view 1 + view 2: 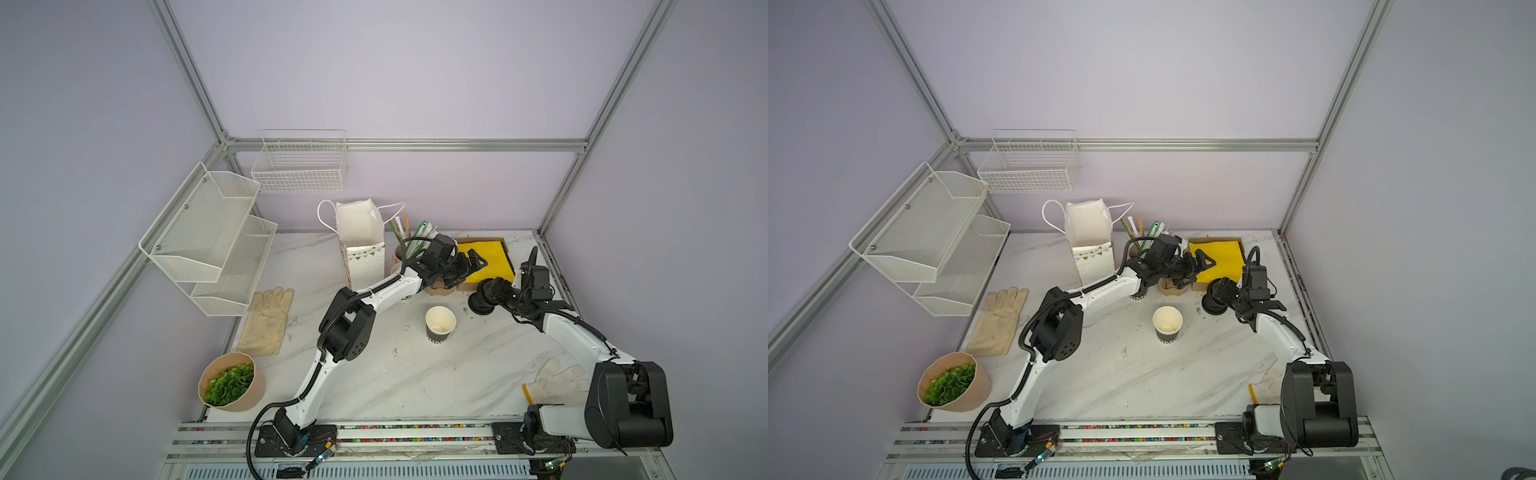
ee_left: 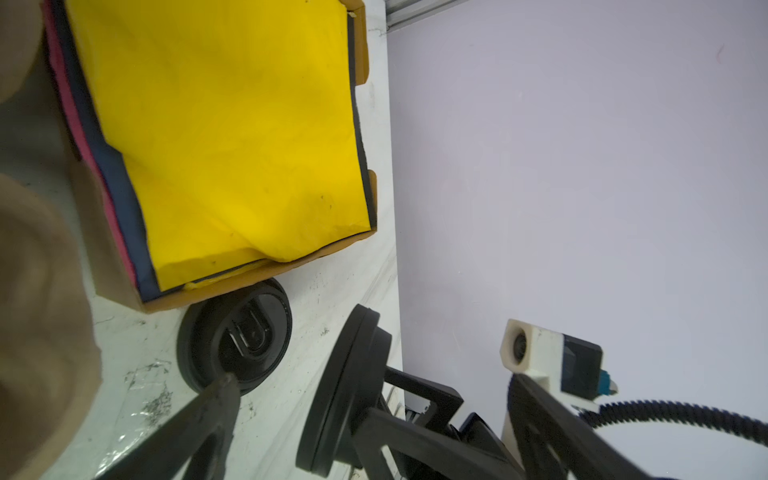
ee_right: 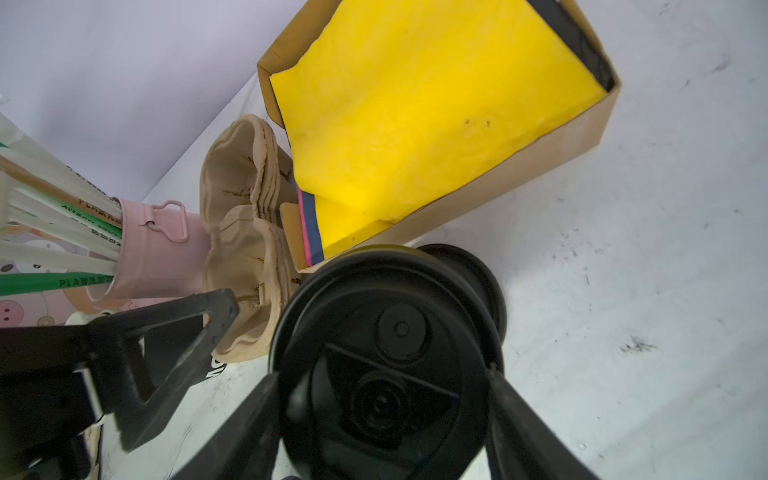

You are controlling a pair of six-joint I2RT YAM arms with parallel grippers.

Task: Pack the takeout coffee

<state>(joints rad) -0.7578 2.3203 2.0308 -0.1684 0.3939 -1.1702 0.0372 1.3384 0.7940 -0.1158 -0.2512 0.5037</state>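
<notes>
The takeout coffee [image 1: 440, 324] [image 1: 1168, 324] is a small paper cup with a black wall and a cream inside. It stands upright and uncovered on the marble table, apart from both arms. My right gripper [image 1: 492, 291] [image 1: 1223, 291] [image 3: 382, 386] is shut on a black lid [image 3: 382, 353] [image 2: 345, 395], held on edge just above another black lid [image 1: 481, 307] [image 2: 235, 336] on the table. My left gripper [image 1: 469, 272] [image 1: 1198, 270] [image 2: 370, 382] is open and empty, hovering by the near edge of the yellow-filled box and facing the held lid.
A cardboard box of yellow napkins [image 1: 486, 257] [image 3: 415, 116] sits at the back right. Beside it lie pulp cup carriers [image 3: 245, 249], a pink bucket of straws [image 3: 162, 253] and an open white paper bag [image 1: 359, 241]. Gloves [image 1: 270, 320], a plant pot [image 1: 230, 382] and wire shelves [image 1: 208, 237] are on the left.
</notes>
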